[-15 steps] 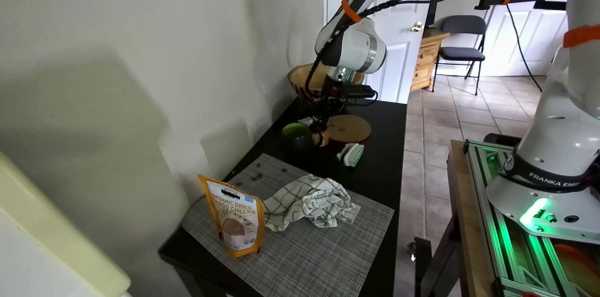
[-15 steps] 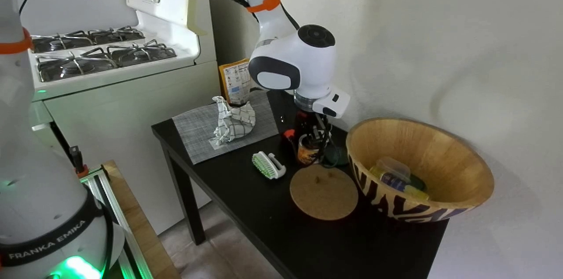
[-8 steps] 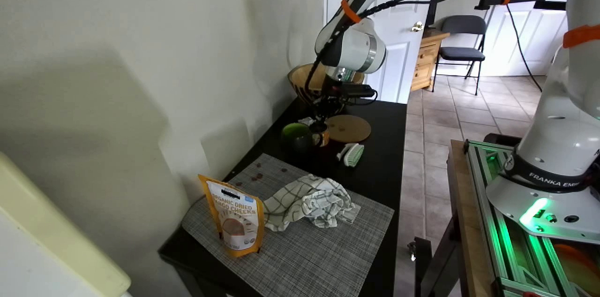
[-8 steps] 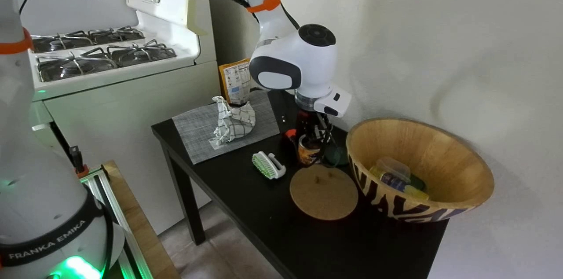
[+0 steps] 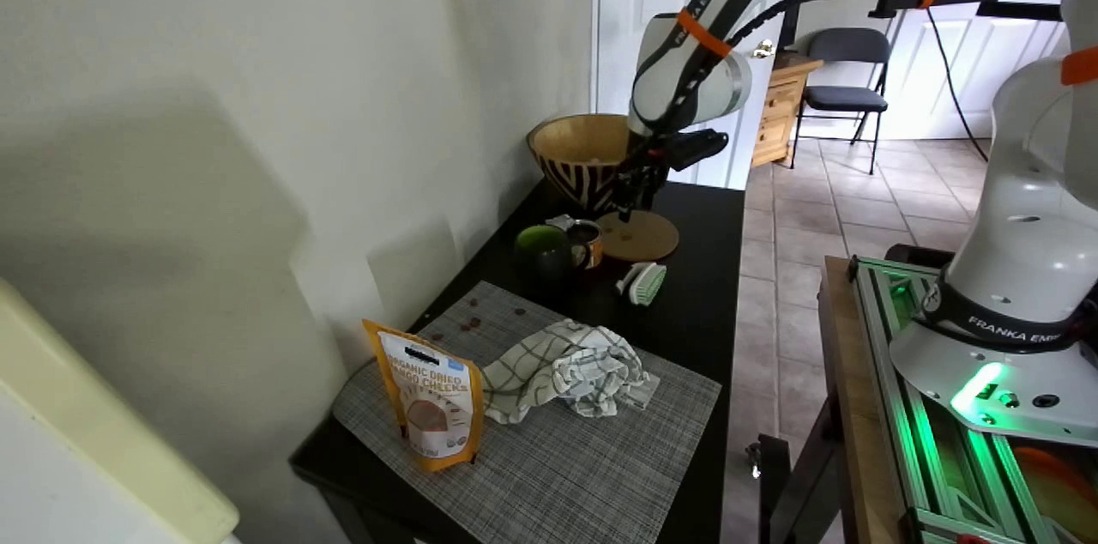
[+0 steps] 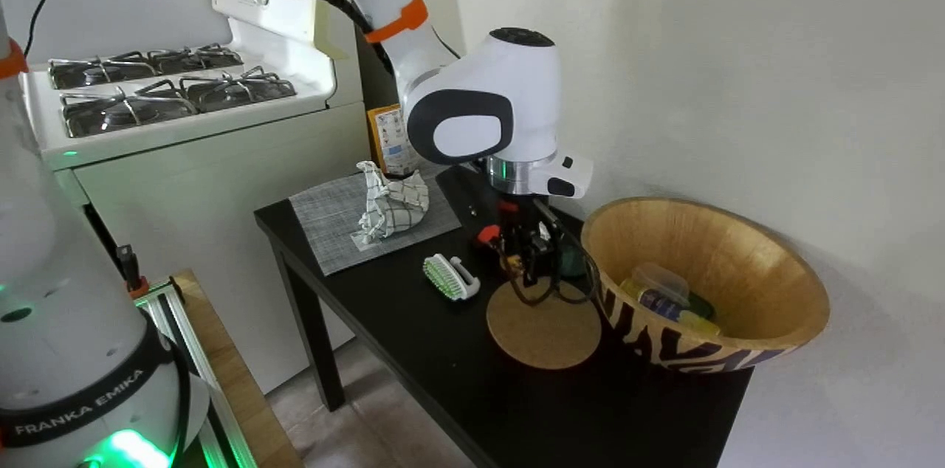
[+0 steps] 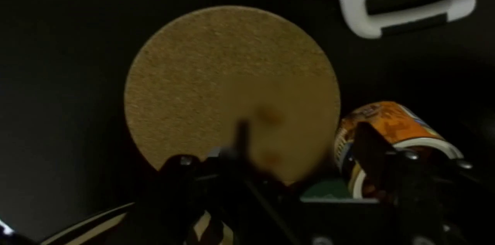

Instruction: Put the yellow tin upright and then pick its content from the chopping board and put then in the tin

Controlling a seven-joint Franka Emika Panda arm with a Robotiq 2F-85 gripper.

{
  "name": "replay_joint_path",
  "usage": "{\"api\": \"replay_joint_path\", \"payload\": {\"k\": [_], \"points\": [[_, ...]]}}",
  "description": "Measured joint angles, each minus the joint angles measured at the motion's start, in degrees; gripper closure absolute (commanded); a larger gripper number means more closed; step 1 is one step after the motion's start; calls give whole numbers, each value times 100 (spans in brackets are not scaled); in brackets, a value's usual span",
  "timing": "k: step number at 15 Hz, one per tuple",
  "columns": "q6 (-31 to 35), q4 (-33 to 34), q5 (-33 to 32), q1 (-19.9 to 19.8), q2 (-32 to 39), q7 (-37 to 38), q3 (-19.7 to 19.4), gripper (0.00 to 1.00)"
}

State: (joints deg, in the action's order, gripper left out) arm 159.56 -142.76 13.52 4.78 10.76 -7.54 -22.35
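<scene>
Over the round chopping board (image 7: 174,82), the gripper (image 7: 304,133) points down with its two fingers spread apart, so a gap shows between them. Two small orange-brown bits (image 7: 270,114) lie on the board, and in the wrist view they show in that gap, but they look blurry. How far the fingertips are from the board is hard to tell. The yellow tin (image 5: 594,250) stands upright on the black table (image 6: 627,416), just beside the board, with its round mouth up. A dark mug (image 5: 542,252), green inside, sits next to the tin. A white brush (image 6: 449,278) with green bristles lies near the board. A big wooden bowl (image 6: 650,228) with dark stripes, just beside the board, has some things (image 6: 663,302) in it. At the other end of the table is a gray mat (image 5: 583,475). A rumpled checked cloth (image 5: 566,368) lies on it, and an orange bag (image 5: 433,411) stands up near the cloth. Small dark bits (image 5: 474,322) are on the mat too.
</scene>
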Motion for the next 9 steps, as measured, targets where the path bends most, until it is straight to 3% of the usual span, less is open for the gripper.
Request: {"api": "replay_joint_path", "payload": {"k": [2,9], "points": [[9,-64,-840,231,-91,603,-337,0],[107,-43,-3175,44,-167,2750,-148,0]]}}
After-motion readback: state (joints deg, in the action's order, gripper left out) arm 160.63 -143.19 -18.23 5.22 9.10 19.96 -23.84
